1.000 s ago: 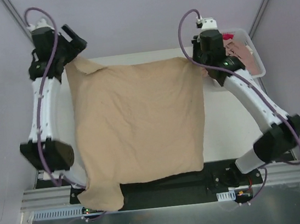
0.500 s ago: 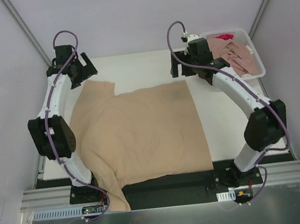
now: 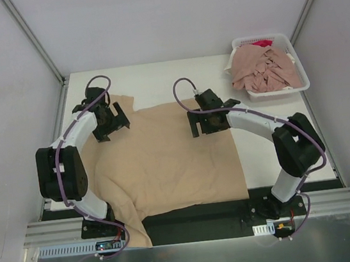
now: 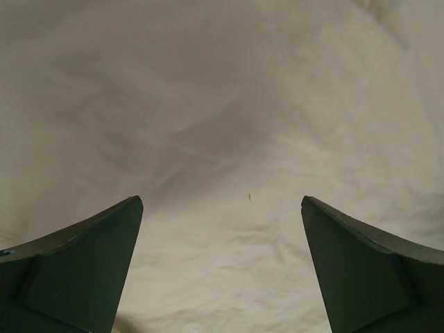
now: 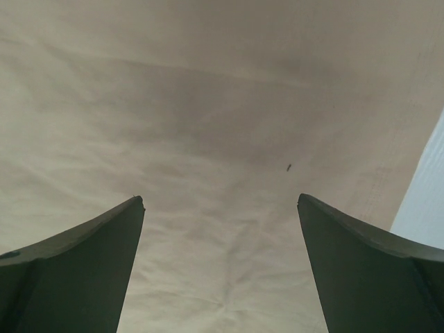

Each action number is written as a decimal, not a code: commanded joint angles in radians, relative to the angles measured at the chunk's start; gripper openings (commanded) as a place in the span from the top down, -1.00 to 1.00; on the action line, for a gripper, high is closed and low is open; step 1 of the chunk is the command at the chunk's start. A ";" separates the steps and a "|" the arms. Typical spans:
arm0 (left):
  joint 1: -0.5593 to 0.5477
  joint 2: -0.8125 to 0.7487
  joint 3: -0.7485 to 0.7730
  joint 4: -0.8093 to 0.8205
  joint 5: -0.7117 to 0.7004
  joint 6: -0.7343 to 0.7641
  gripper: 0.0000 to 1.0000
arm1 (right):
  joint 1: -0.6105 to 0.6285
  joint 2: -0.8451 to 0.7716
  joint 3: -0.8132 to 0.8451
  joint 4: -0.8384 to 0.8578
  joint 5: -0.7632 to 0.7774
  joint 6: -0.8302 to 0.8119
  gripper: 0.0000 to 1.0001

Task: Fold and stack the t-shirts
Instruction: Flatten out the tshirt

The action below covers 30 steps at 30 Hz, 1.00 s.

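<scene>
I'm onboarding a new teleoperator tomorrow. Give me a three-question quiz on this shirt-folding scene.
1. True or false: the tan shirt reaches past the table's near edge.
2. Where are the pink shirts? A: in the basket; B: on the tan shirt; C: held in the right arm's jaws.
3. Fill in: both arms' jaws are ____, holding nothing.
Key: 1 true; 2 A; 3 open.

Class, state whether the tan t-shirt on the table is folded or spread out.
Spread out: the tan t-shirt lies open across the table, no fold visible.
</scene>
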 commanded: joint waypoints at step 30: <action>-0.065 0.718 0.749 -0.007 0.221 0.057 -0.98 | -0.347 0.601 0.710 -0.327 -0.031 -0.052 -0.93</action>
